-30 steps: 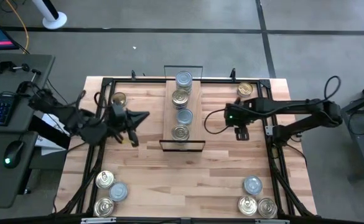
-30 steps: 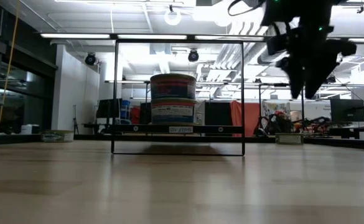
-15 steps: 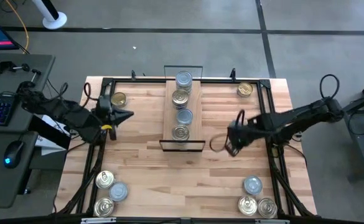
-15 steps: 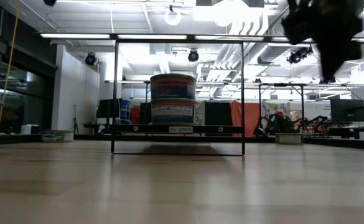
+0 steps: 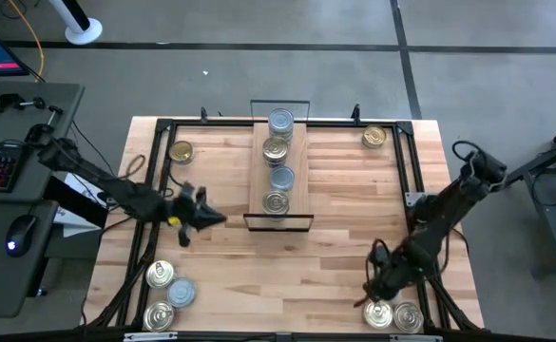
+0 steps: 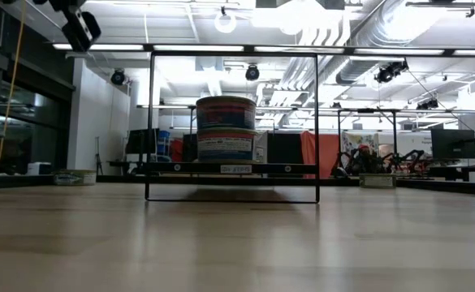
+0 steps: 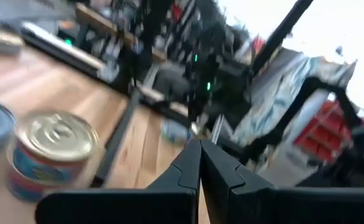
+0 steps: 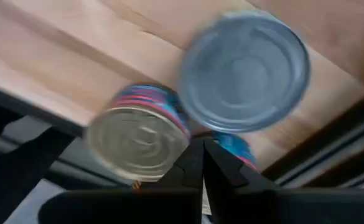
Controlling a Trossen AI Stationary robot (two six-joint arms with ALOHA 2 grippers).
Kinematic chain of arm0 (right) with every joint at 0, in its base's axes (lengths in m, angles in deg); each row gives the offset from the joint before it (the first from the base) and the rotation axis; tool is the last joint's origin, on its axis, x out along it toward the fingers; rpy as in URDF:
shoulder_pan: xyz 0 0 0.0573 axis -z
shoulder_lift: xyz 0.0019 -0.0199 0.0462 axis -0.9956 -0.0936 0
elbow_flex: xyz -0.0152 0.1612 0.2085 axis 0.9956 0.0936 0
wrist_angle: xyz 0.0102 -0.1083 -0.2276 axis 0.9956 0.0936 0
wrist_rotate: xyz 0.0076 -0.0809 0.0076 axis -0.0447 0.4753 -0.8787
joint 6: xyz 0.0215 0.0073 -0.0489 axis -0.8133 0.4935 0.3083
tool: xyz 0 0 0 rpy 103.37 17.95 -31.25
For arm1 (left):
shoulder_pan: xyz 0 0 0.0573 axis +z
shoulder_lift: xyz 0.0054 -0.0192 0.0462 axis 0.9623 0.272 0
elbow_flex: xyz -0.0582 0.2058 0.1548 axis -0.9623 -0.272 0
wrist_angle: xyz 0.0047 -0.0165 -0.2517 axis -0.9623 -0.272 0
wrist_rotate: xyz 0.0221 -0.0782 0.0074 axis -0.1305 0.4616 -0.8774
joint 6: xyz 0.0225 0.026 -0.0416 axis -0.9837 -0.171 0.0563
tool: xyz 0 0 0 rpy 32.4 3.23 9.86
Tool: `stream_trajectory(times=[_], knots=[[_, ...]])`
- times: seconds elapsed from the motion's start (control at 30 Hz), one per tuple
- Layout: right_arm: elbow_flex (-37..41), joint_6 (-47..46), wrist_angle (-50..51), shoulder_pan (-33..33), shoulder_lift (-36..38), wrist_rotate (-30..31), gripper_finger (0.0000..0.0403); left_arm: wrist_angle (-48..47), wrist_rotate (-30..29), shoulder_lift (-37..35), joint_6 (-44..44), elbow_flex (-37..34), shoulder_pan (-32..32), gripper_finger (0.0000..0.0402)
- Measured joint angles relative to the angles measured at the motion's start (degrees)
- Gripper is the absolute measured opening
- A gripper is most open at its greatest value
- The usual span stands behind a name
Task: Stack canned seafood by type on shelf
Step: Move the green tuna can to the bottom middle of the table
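Right gripper (image 5: pixel 380 282), fingers together and empty, hangs over three tins (image 5: pixel 393 313) at the table's near right corner. Left gripper (image 5: pixel 213 218), also closed, sits left of the shelf (image 5: pixel 279 171), which carries four tins (image 5: pixel 277 201).

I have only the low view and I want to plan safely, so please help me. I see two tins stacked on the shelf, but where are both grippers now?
Observer: The right gripper is shut and empty. It hangs over a silver-blue-topped tin at the near right corner of the table.
Operator: And the left one?
Observer: The left gripper is shut and empty, above bare wood to the left of the shelf.
Operator: How many stacks stand on the shelf?
Observer: From above, four tin tops show in a row, alternating silver-blue and gold. The nearest top is gold.
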Motion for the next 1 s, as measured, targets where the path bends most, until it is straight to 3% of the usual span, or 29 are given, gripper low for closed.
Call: stream_trajectory(times=[0.27,0.43,0.57,0.77,1.0], knots=[[0.16,-0.85,4.51,-2.89,-5.24,6.31,0.0000,3.31,-0.11,24.37,-0.11,8.99,-6.45,0.0000],[2.95,4.93,-2.20,-2.13,-7.86,5.32,0.0000,3.13,0.12,36.43,-1.46,17.66,-9.53,0.0000],[3.34,7.00,-3.07,-1.44,-8.64,7.45,0.0000,3.41,-0.32,42.46,-0.74,22.65,-10.38,0.0000],[3.46,15.41,-12.36,3.82,-9.19,20.97,0.0000,3.38,-3.53,48.18,4.15,23.97,-10.39,0.0000],[3.26,32.51,-31.34,10.35,-16.29,22.27,0.0000,3.71,-4.57,54.21,8.32,23.97,-10.66,0.0000]])
